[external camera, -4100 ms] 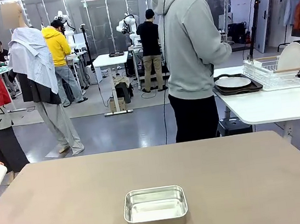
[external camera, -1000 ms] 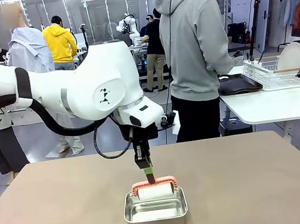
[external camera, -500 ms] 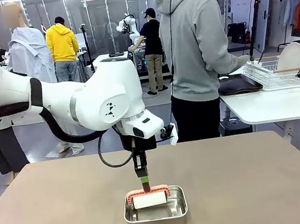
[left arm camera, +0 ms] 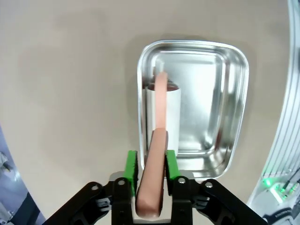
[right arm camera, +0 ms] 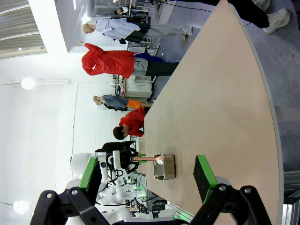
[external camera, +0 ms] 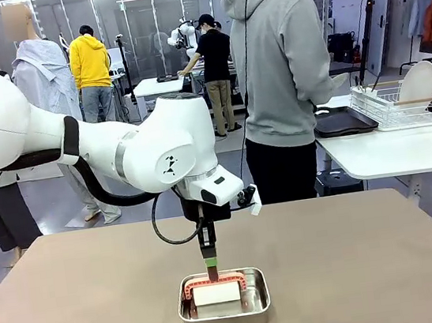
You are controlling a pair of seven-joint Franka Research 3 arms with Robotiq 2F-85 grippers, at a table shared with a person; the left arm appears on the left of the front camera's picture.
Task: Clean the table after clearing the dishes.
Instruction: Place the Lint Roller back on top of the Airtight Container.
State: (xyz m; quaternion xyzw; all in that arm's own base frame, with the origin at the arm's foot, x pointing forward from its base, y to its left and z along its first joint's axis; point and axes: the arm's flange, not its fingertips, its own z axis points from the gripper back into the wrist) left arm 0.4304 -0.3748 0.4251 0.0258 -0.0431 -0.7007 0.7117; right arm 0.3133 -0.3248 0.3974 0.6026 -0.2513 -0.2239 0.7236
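Left gripper [left arm camera: 150,164] fingers are loosely bracketing the stiff salmon-pink handle of the light white roller [external camera: 217,293] inside the rectangular steel pan [external camera: 226,319]; right gripper [right arm camera: 147,176] fingers gaping open.

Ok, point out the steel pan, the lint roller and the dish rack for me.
steel pan [external camera: 256,312], front view, on its front right rim.
lint roller [external camera: 217,293], front view, on its white roll.
dish rack [external camera: 401,113], front view, on its wire side.
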